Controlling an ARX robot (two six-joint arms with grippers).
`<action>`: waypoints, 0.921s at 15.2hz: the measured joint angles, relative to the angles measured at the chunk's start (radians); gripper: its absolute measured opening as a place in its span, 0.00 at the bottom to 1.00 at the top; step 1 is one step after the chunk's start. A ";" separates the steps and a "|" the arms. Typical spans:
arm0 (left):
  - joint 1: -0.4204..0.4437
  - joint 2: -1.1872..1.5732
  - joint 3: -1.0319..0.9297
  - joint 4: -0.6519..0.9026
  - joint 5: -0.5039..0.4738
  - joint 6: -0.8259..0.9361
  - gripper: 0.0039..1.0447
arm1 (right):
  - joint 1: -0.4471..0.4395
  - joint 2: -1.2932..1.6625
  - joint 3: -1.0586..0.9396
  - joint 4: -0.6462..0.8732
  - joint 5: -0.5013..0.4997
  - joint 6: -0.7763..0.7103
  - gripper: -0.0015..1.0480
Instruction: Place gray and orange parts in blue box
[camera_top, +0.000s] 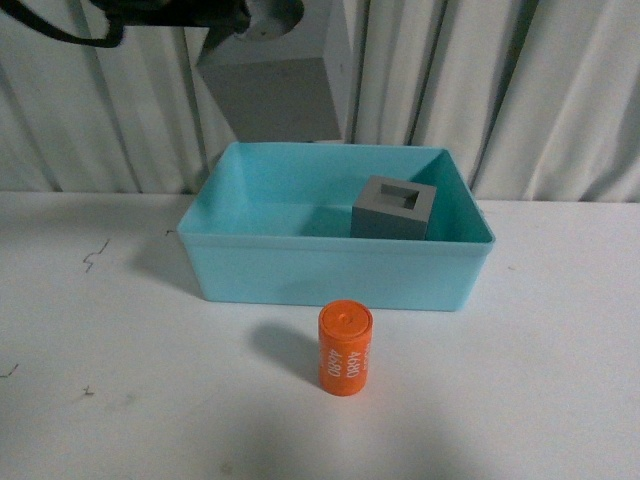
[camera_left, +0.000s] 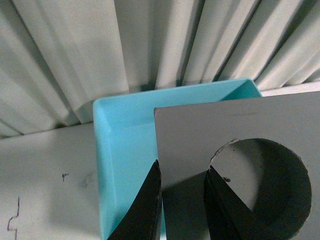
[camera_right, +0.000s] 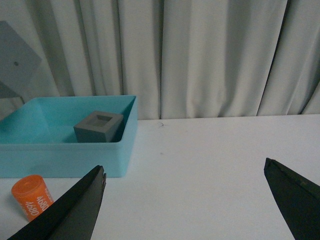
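The blue box (camera_top: 300, 275) stands at the table's middle back. A gray cube with a square recess (camera_top: 394, 208) sits inside it toward the right. The orange cylinder (camera_top: 345, 349) stands upright on the table just in front of the box. My left gripper (camera_left: 182, 172) is shut on the wall of the gray cube with the round recess (camera_left: 200, 135), one finger inside the recess, held high above the box (camera_left: 107, 150); the cube also shows at the top of the front view (camera_top: 275, 95). My right gripper (camera_right: 185, 170) is open and empty over the table, right of the box (camera_right: 65, 157).
Pale pleated curtains (camera_top: 540, 90) hang behind the table. The white tabletop (camera_top: 560, 380) carries a few dark scuff marks at the left (camera_top: 95, 255). In the right wrist view the square-recess cube (camera_right: 98, 127) and the orange cylinder (camera_right: 33, 196) show at the left.
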 joint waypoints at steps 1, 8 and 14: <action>-0.007 0.054 0.050 0.009 -0.018 0.011 0.17 | 0.000 0.000 0.000 0.000 0.000 0.000 0.94; 0.024 0.421 0.208 0.090 -0.091 0.209 0.17 | 0.000 0.000 0.000 0.000 0.000 0.000 0.94; 0.061 0.454 0.174 0.118 -0.106 0.237 0.17 | 0.000 0.000 0.000 0.000 0.000 0.000 0.94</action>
